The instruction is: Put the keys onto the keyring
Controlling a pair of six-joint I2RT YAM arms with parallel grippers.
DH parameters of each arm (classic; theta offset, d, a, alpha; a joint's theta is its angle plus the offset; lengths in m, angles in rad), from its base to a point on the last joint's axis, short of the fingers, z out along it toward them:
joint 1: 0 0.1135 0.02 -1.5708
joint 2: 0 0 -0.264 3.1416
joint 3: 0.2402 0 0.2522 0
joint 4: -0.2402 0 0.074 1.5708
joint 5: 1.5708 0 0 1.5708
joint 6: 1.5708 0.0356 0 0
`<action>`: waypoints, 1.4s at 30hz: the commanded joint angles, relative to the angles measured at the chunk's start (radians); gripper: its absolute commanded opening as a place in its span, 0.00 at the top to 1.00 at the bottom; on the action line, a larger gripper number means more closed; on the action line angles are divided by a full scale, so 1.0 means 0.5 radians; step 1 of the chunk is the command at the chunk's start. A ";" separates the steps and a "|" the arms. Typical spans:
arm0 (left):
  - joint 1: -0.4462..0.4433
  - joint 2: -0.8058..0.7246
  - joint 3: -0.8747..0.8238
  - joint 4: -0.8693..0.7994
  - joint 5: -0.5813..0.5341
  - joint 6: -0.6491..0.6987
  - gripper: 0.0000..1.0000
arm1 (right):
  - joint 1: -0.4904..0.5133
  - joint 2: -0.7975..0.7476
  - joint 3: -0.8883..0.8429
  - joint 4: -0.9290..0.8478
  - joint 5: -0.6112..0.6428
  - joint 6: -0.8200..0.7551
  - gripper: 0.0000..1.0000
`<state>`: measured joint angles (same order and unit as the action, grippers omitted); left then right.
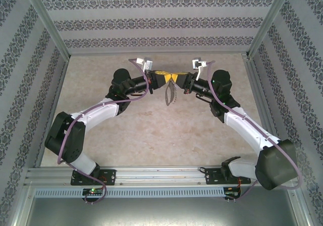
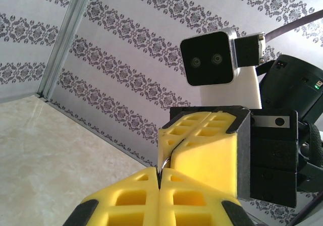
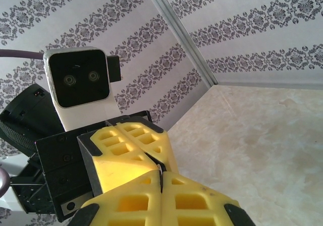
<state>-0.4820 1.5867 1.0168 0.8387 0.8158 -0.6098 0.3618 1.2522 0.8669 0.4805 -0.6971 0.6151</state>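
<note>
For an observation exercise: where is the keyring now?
In the top view the keyring is at mid-table, between the two arms, reaching towards the bases from where the left claw and right claw meet tip to tip.

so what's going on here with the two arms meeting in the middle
Both arms reach over the middle of the table, pincers tip to tip. The left pincer and right pincer are both shut, and the dark keyring dangles just below where they meet, apparently held by the left one. A sliver of metal shows between the left fingertips, but the small key can't be made out.
</note>
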 commanded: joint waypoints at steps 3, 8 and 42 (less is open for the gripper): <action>0.074 -0.038 0.076 -0.061 0.004 0.087 0.87 | -0.036 -0.002 0.105 -0.142 -0.010 -0.178 1.00; 0.215 -0.071 0.069 -0.183 0.017 0.039 0.75 | -0.058 -0.011 0.225 -0.492 0.067 -0.482 1.00; 0.247 -0.079 0.460 -1.862 0.259 1.258 0.46 | 0.200 0.393 1.081 -2.116 0.339 -1.833 1.00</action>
<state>-0.3523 1.5406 1.2266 -0.0410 0.8703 -0.0319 0.4530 1.4441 1.3586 -0.5247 -0.5343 -0.2455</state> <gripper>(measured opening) 0.538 0.053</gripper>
